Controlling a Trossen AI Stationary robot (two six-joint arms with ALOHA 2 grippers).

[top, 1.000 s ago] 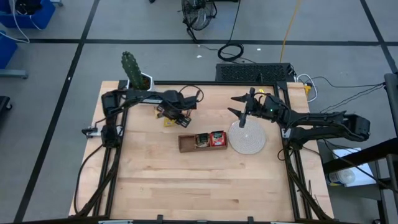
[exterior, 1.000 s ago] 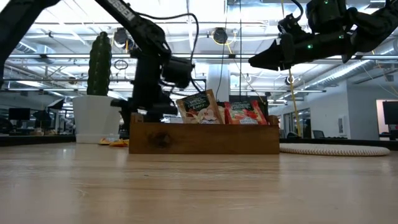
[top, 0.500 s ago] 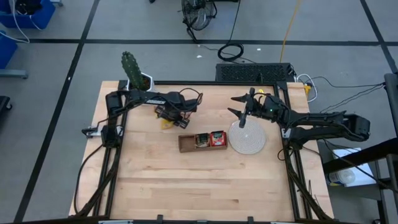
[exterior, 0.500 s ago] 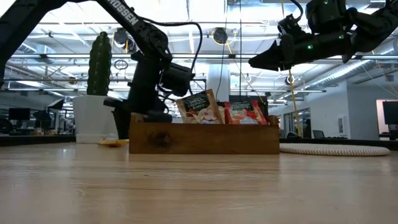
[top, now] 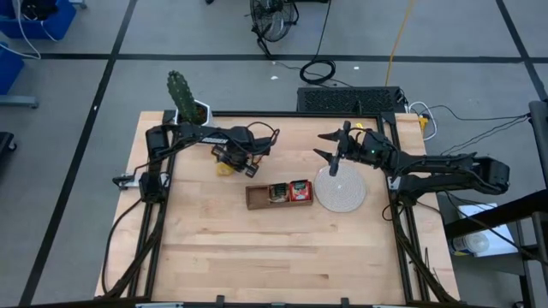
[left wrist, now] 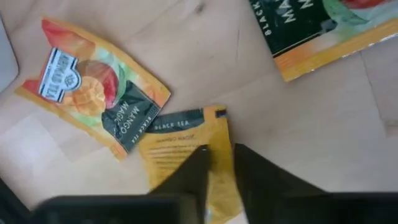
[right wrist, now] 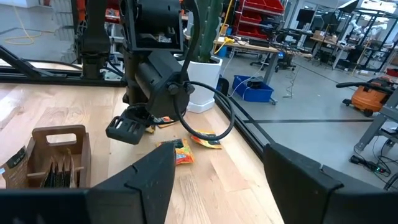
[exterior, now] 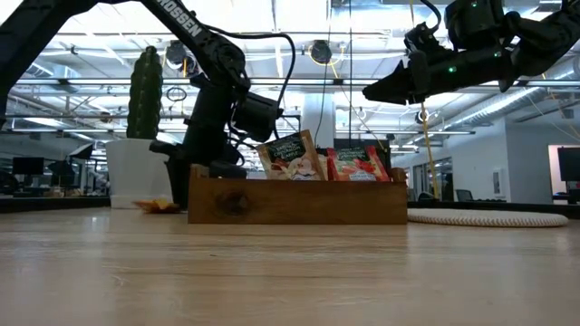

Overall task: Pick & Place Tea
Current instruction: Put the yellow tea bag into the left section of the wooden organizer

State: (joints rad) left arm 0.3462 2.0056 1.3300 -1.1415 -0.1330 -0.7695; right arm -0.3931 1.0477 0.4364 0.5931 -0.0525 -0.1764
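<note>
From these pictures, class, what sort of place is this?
Probably a robotics lab in an open workshop hall: red storage racks, workbenches with monitors and an orange shop vacuum stand beyond the wooden table.

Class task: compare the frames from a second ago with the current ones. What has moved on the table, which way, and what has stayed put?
The left gripper has shifted a little further from the wooden tray and is now closing on a yellow-orange tea sachet, beside two more sachets on the table. The right gripper has kept its place, open above the round disc. The sachets in the tray are unchanged.
</note>
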